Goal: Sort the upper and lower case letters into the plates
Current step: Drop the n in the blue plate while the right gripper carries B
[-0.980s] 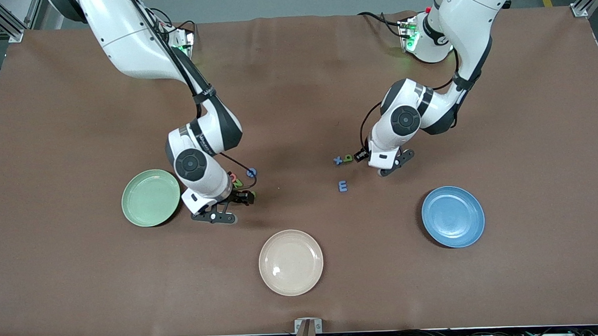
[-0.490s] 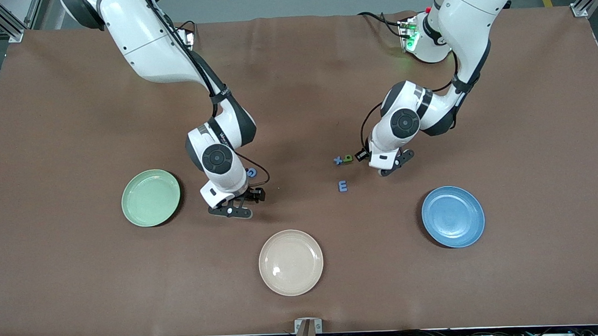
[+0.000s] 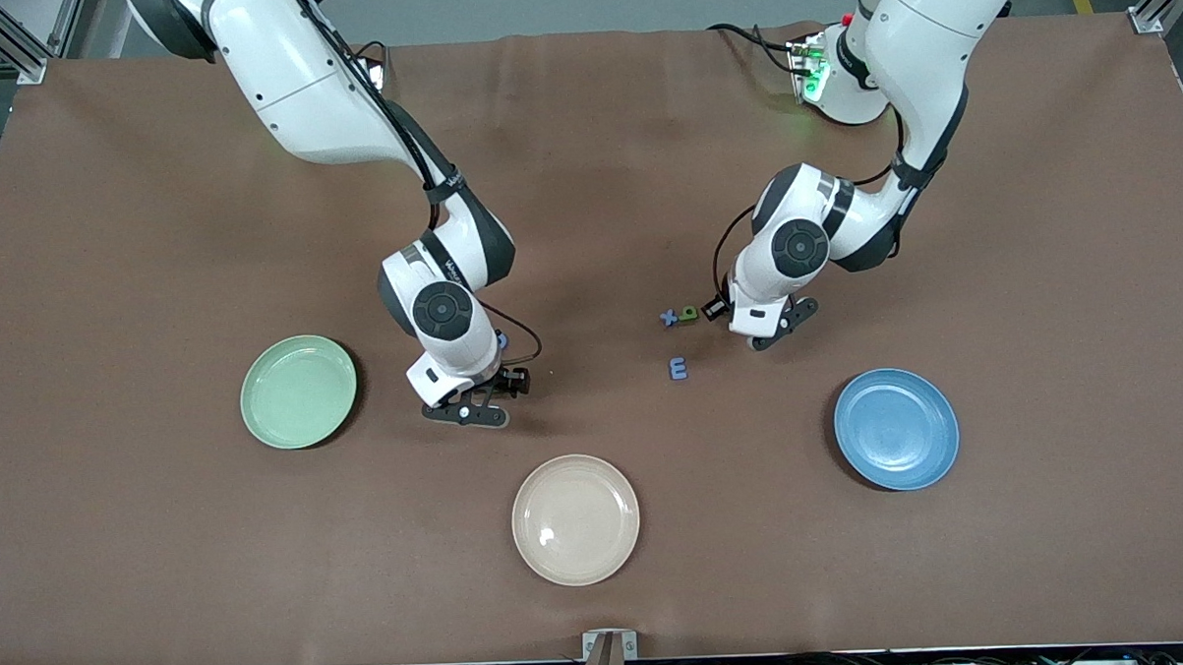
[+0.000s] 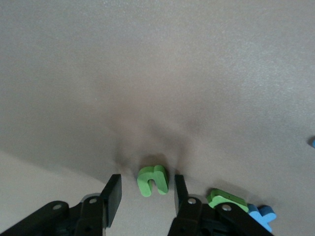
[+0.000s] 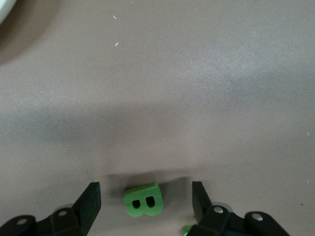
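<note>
Brown table covering (image 3: pixel 588 224) carries your work: the left gripper (image 4: pixel 143 191) brackets a small green foam letter (image 4: pixel 153 180), jaws apart, seemingly not touching; the right gripper (image 5: pixel 146 196) stands wide around a green foam "B" (image 5: pixel 142 200).

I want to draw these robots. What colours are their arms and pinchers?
Both arms are glossy white with rounded shells, black bands at the joints and thin black cables looping alongside. The left gripper and right gripper are black, with flat black jaws showing small silver screws.

green letter (image 5: pixel 143 201) reads B, blue letter (image 3: pixel 678 369) reads E
</note>
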Robot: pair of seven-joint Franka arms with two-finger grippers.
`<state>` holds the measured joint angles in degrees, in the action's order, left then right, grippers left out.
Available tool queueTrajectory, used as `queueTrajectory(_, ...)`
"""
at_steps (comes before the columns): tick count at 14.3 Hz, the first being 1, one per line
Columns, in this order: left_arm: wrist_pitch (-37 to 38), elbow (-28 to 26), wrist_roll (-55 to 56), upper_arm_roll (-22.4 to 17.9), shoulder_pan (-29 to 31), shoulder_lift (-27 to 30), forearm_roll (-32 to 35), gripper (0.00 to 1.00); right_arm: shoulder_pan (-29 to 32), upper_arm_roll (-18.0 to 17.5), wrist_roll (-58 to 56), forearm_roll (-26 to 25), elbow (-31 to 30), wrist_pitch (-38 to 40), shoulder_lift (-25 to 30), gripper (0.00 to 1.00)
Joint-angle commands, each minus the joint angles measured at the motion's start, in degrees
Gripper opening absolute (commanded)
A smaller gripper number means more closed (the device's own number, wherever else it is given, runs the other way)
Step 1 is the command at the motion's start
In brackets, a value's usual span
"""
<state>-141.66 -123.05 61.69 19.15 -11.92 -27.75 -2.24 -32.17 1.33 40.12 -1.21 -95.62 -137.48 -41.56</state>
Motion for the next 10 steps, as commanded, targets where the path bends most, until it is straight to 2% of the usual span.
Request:
queueTrajectory(1, -0.55, 1.14, 0.80, 0.10, 0.06, -0.90, -0.31, 0.25, -0.70, 0.43, 1.81, -0.72, -0.79, -0.95, -0.19, 0.80)
queueTrajectory(4, -0.38, 1.49, 0.45, 0.10, 0.06, -0.90, -0.31, 0.03, -0.70, 0.43, 1.90, -0.63, -0.88, -1.04, -0.19, 0.73)
queueTrajectory(7, 1.02, 2.46, 0.10, -0.17, 1.72, 0.84, -0.04, 0.01, -0.78, 0.43, 2.69, -0.28, -1.67, -1.04, -0.10, 0.66)
queueTrajectory(10, 9.35, 7.62, -2.79, -0.17, 6.54, 3.22, 1.18, 0.01, -0.87, 0.25, 2.86, -0.02, -2.02, -0.60, 0.16, 0.63)
